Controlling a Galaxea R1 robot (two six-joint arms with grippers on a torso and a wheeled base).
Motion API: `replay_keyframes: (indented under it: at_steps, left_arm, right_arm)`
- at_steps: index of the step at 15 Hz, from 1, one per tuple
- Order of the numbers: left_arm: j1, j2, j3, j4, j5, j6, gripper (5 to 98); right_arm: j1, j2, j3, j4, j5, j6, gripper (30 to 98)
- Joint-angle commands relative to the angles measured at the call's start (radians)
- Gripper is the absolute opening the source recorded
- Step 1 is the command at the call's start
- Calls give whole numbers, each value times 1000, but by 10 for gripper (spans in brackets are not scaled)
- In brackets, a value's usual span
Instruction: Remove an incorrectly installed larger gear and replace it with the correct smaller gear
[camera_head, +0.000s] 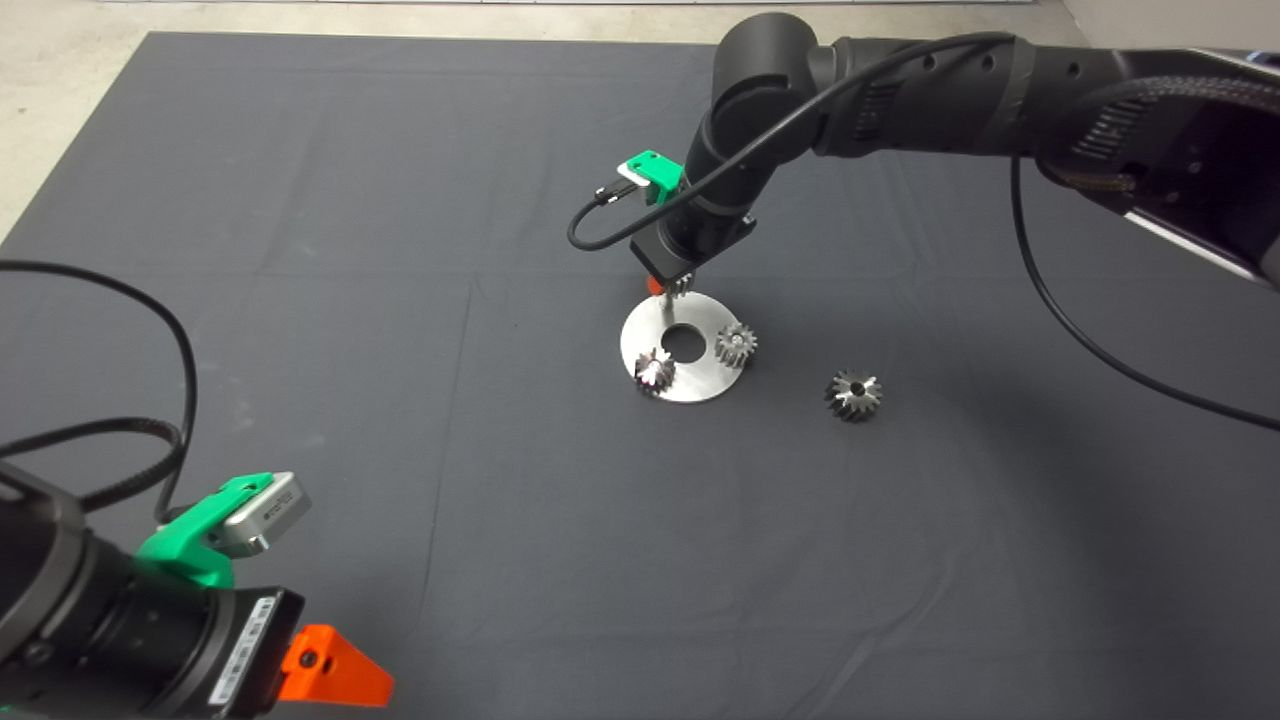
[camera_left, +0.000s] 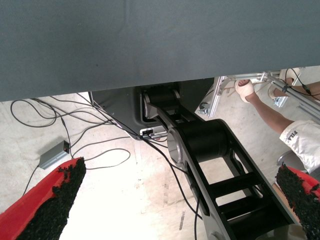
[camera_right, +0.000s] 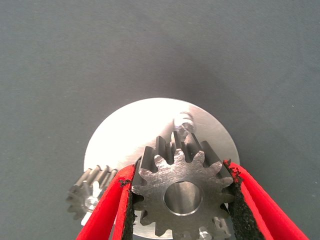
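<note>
I hold the smaller gear (camera_right: 182, 197) clamped in the right gripper (camera_right: 182, 200) above the plate (camera_right: 130, 127), next aligning its bore with the pin (camera_right: 183, 121); left gripper (camera_left: 170, 200) parked, fingers apart.

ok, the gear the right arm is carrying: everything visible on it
The smaller gear is dull dark-grey metal with short teeth all round and a light round centre hole. The right pincer is shut on it, black pads pressed to opposite toothed sides. It hangs over the round steel plate, close above the thin upright pin, not yet seated. Its hole faces the wrist camera. In the head view it shows only partly under the pincer.
</note>
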Motion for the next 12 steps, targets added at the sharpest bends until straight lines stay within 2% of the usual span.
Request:
replay_keyframes:
  at_steps: [1,12]
  left_arm:
    - [-2,-3,12,0,0,0,984]
    - [-2,-3,12,0,0,0,984]
  right_arm:
    - [29,6,-14,16,4,-3,407]
    - [19,13,-53,13,4,-9,403]
